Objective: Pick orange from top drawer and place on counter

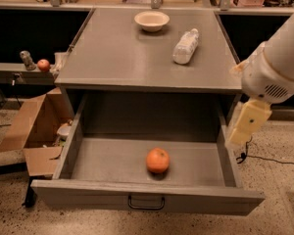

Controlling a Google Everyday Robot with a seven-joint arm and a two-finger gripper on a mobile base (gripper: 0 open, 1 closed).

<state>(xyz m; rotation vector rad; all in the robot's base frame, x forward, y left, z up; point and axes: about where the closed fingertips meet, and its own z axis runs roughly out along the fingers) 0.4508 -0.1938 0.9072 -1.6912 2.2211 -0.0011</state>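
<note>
The orange (158, 160) lies on the floor of the open top drawer (103, 158), near the middle and close to the front panel, whose dark wire handle (146, 203) is centred. The grey counter (117, 58) is above and behind it. My gripper (246, 125) hangs from the white arm at the right, beside the drawer's right wall, level with the cabinet opening. It is apart from the orange, to its right and above it, and holds nothing that I can see.
On the counter stand a cream bowl (152, 20) at the back and a plastic bottle (185, 46) lying on its side at the right. A small red fruit (43, 65) sits on a bench at the left. An open cardboard box (32, 126) stands on the floor at the left.
</note>
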